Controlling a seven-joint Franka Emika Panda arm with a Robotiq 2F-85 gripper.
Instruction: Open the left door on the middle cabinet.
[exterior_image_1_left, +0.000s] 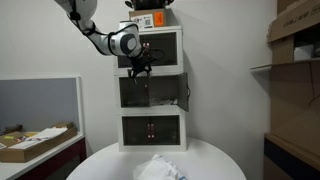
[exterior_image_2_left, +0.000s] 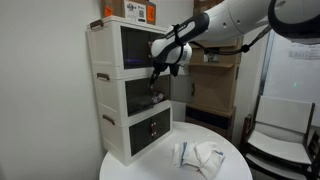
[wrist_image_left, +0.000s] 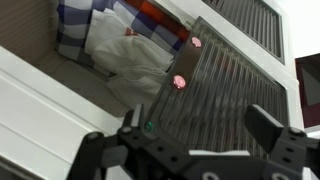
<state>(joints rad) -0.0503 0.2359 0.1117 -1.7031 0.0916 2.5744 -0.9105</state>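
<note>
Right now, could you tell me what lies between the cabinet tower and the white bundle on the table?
Only bare tabletop separates the tower from the bundle, as shown in an exterior view.

I have the arm (exterior_image_2_left: 235, 25) reaching in from high up, its white links sloping down to the wrist (exterior_image_1_left: 124, 42). From there the black end piece turns to point downward. The jaws hang below it, spread wide apart. In the wrist view both fingers (wrist_image_left: 272, 135) show along the bottom edge, well separated.
</note>
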